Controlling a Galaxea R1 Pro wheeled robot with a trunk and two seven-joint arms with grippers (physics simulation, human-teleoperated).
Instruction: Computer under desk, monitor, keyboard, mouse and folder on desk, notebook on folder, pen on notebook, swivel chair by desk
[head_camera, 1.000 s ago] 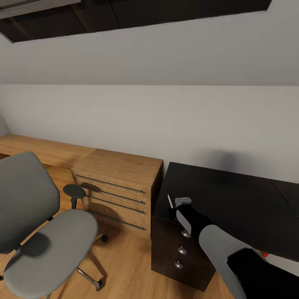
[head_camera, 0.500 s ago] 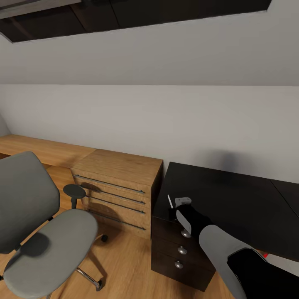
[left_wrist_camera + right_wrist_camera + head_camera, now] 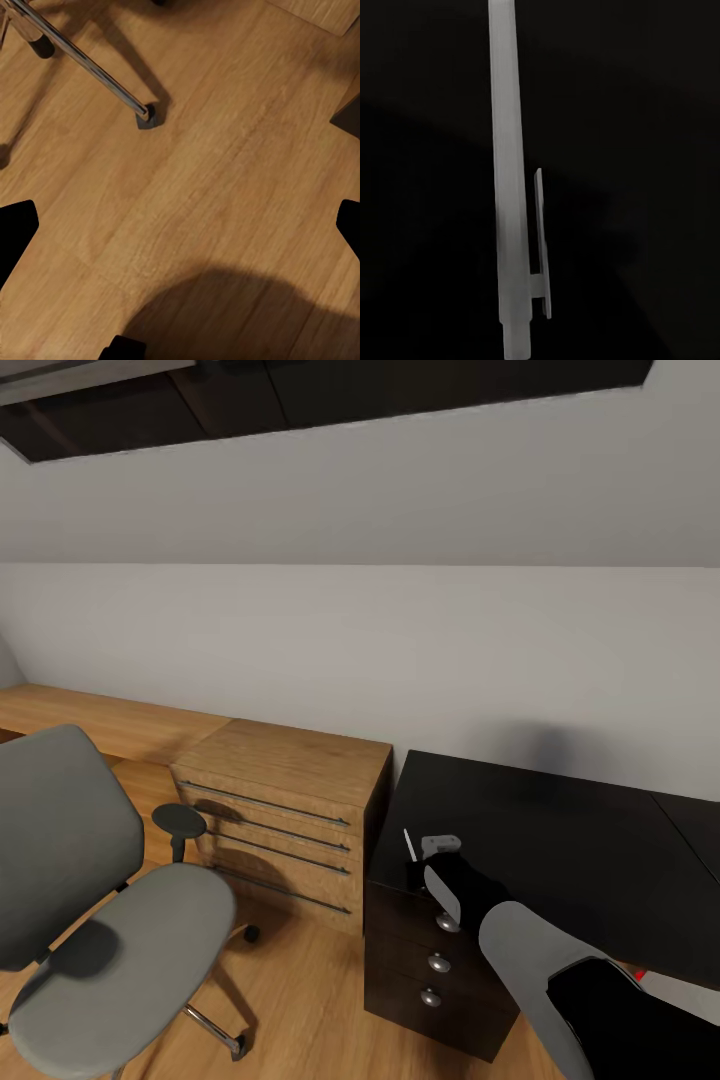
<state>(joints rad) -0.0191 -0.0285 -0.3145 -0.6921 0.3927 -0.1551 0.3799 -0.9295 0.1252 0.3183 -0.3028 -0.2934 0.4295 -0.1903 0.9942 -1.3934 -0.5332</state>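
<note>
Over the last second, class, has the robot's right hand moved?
No. The right hand with its white pen sits at the same desk corner.

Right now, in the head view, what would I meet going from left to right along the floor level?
Swivel chair → low light-wood cabinet → black desk, where the right claw holds a thin white pen upright over the desk's near left corner.

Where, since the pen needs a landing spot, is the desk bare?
The desk top is bare from the wall to its front edge, rightward of the right gripper. The wood cabinet top beside it is bare too. Tight only at the front left corner, where the gripper holds the pen.
</note>
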